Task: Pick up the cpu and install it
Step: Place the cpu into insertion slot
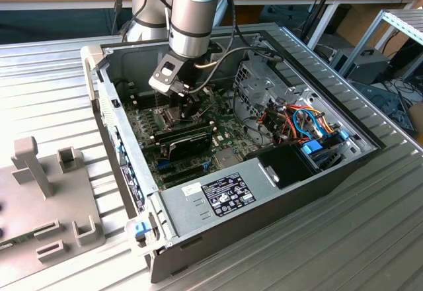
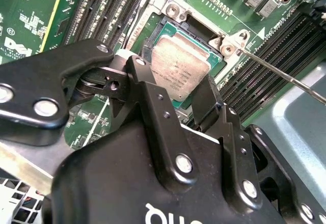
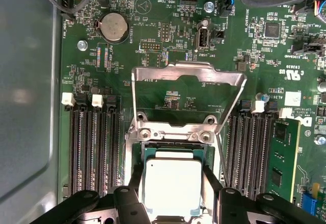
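Note:
The cpu (image 3: 172, 186), a small square chip with a dull silvery top, lies level over the dark socket (image 3: 173, 146) on the green motherboard. In the second wrist view the cpu (image 2: 178, 68) has a black finger against each of two opposite edges. My gripper (image 2: 173, 75) is shut on it, straight above the socket; it appears as the gripper (image 3: 173, 183) in the first wrist view too. The exterior view shows the gripper (image 1: 188, 109) reaching down into the open computer case (image 1: 264, 192), with the arm hiding the chip.
The shiny hinged socket frame (image 3: 186, 76) stands swung open beyond the socket, and its thin lever (image 2: 285, 76) sticks out to one side. Memory slots (image 3: 94, 152) flank the socket, with one green module (image 3: 282, 158). A black card (image 1: 188, 139), power supply (image 1: 218, 195) and cables (image 1: 297, 122) crowd the case.

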`<state>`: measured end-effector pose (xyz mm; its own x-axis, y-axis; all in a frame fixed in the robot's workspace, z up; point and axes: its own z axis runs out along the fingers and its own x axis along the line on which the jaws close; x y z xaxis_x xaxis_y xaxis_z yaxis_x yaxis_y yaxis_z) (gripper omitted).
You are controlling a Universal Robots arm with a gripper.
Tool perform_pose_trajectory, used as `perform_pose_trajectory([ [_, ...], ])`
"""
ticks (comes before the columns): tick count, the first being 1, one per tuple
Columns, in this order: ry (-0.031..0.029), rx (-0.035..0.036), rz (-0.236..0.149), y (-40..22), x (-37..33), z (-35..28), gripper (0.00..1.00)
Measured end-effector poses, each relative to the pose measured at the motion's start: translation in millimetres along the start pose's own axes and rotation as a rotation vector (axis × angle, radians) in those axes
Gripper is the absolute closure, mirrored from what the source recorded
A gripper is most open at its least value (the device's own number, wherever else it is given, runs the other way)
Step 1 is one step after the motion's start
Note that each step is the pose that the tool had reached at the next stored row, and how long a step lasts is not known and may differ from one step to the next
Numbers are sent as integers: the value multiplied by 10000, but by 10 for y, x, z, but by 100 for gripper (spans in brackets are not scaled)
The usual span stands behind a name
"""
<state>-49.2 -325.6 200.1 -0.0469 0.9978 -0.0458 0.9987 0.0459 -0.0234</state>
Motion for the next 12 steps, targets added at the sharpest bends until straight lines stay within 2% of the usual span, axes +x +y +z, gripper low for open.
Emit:
perform_pose_trajectory([
  [12, 0, -3, -58, 1, -1, 15, 45],
])
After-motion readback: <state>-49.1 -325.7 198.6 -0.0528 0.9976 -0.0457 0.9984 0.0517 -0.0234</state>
